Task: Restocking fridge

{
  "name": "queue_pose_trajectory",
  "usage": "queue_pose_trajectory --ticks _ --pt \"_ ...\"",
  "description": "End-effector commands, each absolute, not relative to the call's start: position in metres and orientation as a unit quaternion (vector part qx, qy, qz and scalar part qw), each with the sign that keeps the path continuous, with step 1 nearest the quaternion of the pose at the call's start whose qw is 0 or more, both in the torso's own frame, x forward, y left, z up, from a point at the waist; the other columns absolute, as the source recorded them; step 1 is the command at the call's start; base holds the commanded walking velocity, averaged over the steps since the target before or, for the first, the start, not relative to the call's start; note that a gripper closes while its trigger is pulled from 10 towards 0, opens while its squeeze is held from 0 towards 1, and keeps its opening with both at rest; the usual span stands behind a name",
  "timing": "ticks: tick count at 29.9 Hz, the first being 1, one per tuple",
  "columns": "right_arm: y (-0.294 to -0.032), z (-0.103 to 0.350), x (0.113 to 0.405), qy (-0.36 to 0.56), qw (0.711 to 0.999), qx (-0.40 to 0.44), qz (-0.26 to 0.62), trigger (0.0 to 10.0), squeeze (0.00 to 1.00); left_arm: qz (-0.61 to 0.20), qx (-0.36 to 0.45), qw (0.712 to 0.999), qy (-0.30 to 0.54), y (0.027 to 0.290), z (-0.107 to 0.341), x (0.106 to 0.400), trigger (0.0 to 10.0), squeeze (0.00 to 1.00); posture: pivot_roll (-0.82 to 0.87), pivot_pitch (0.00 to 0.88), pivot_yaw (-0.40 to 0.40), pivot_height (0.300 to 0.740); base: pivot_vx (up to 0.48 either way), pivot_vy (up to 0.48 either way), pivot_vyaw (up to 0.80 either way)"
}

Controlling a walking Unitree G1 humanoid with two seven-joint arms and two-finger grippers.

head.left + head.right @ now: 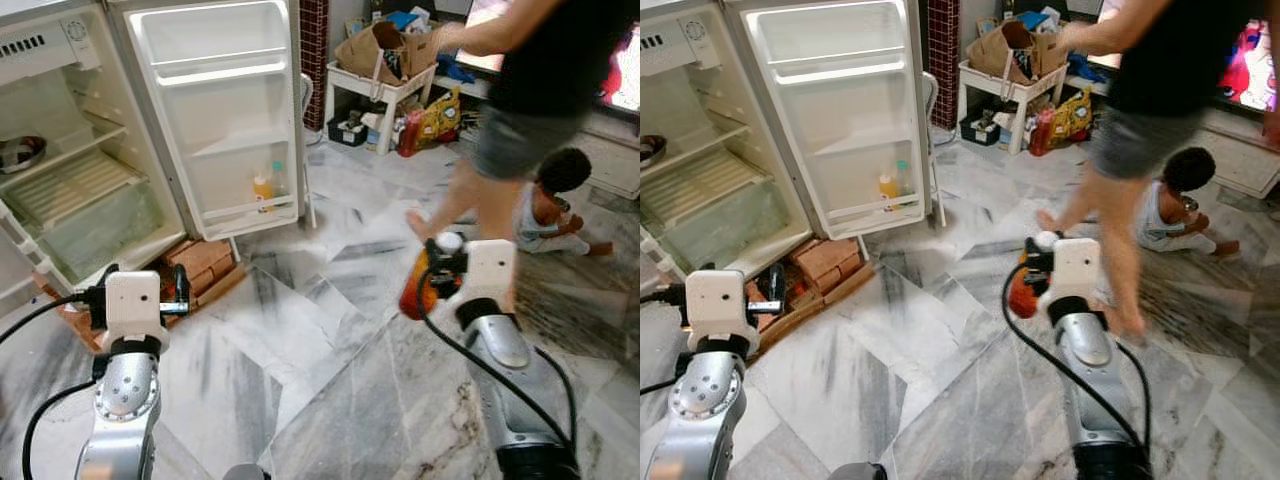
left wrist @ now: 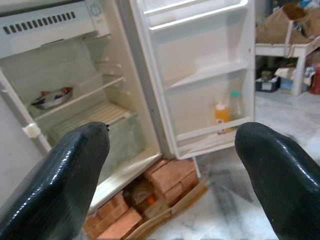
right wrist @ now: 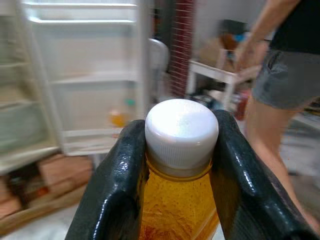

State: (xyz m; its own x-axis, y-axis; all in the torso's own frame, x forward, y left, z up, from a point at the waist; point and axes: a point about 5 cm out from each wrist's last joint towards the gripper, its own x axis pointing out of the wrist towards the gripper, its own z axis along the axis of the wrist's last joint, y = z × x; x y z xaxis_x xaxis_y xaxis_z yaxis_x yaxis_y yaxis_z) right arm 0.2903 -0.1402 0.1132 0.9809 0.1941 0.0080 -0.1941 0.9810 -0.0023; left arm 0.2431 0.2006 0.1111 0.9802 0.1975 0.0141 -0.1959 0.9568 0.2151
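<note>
Right gripper [image 3: 175, 165] clamping bottle [image 3: 181, 200] just under white cap [image 3: 181, 131], carrying it above marble floor [image 1: 330, 380], well apart from fridge [image 1: 80, 170]. Bottle showing amber-orange liquid. Left gripper [image 2: 172, 165] hanging with fingers spread wide, facing open fridge door [image 1: 225, 110]. Person [image 1: 520, 120] walking past behind.

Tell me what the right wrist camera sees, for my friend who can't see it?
The right gripper clamps its two black fingers on an orange bottle just under its white cap. Behind, blurry, stand an open fridge and a person.
</note>
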Motion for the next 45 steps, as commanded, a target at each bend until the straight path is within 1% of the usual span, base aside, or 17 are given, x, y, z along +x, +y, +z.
queue_pose_trajectory --ticks 1,3,7,10,14,18,29,45 --pt "-0.140 0.126 0.295 -0.026 0.994 -0.015 0.102 10.0 0.00 0.102 0.109 0.989 -0.007 0.200 0.117 0.245 10.0 0.00 0.10 0.011 -0.054 0.740 0.360 0.000 0.00" --pt "-0.132 0.126 0.294 -0.024 0.991 -0.015 0.131 10.0 0.00 0.101 0.108 0.989 -0.008 0.200 0.117 0.246 10.0 0.00 0.09 0.013 -0.053 0.740 0.362 0.000 0.00" --pt "-0.127 0.129 0.292 -0.033 0.987 -0.022 0.157 10.0 0.00 0.100 0.107 0.989 -0.006 0.199 0.117 0.246 10.0 0.00 0.09 0.022 -0.052 0.740 0.370 0.000 0.00" --pt "-0.127 0.130 0.291 -0.037 0.985 -0.034 0.164 10.0 0.00 0.099 0.107 0.989 -0.004 0.199 0.116 0.245 10.0 0.00 0.08 0.027 -0.050 0.740 0.405 0.000 0.00" --pt "-0.130 0.130 0.289 -0.033 0.986 -0.014 0.164 10.0 0.00 0.097 0.106 0.990 0.000 0.198 0.115 0.244 10.0 0.00 0.08 0.036 -0.048 0.740 0.405 0.000 0.00" --pt "-0.130 0.134 0.288 -0.048 0.984 -0.023 0.168 10.0 0.00 0.097 0.106 0.990 0.000 0.198 0.115 0.244 10.0 0.00 0.08 0.040 -0.050 0.740 0.406 0.000 0.70" --pt "-0.128 0.143 0.292 -0.065 0.981 -0.012 0.184 10.0 0.00 0.095 0.106 0.990 0.006 0.196 0.114 0.245 10.0 0.00 0.08 0.035 -0.045 0.740 0.385 0.000 0.78" --pt "-0.118 0.142 0.291 -0.068 0.975 -0.008 0.211 10.0 0.00 0.091 0.104 0.990 0.011 0.193 0.113 0.248 10.0 0.00 0.08 0.033 -0.041 0.740 0.404 0.000 0.78"
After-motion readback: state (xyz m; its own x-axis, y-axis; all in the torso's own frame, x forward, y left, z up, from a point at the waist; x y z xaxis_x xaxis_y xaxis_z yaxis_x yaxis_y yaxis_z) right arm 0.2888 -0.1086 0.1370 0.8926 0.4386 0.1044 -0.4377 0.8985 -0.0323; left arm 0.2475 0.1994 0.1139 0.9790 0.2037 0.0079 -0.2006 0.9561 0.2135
